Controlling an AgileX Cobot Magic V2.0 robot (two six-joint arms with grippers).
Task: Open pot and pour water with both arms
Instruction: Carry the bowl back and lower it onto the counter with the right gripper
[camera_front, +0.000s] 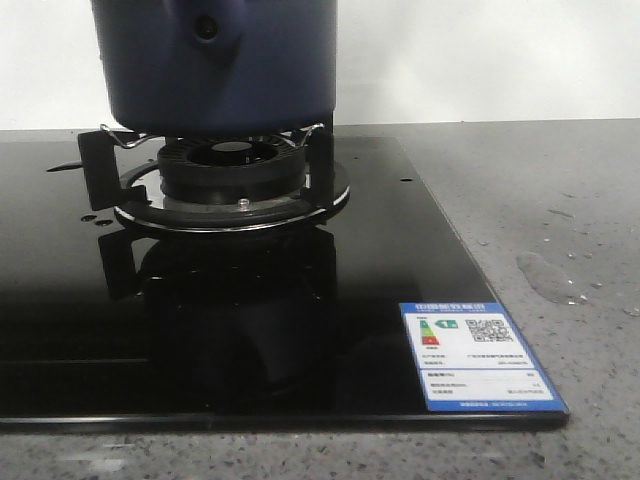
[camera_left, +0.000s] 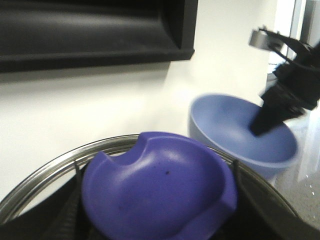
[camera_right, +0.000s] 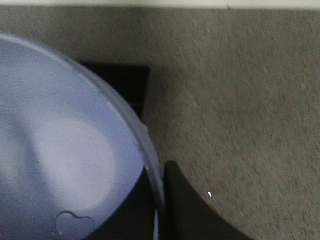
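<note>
Pot (camera_front: 215, 70) first: we see it standing on the burner (camera_front: 230, 175) of the black glass hob (camera_front: 400, 300), its handle stub with the round hole turned towards the front camera and its top cut off by the frame, so we cannot check its mouth there. In the left wrist view a purple dished piece with a metal rim behind it, which we take for the lid (camera_left: 160, 190), sits between the left gripper's (camera_left: 160, 222) dark jaws, which appear closed on it. Further out, the right gripper (camera_left: 272, 112) has its jaws pinched on the rim of the light blue bowl (camera_left: 235, 130), one finger inside and one outside; the right wrist view shows the same clamp on that rim, with drops of water inside. The pour depends on how the bowl stands to the pot's mouth, and no view shows the two together, so we cannot say which way it lies. The right arm carries the bowl, so we judge the pour falls to it. A wet patch (camera_front: 545, 275) marks the grey bench (camera_front: 560, 180).
</note>
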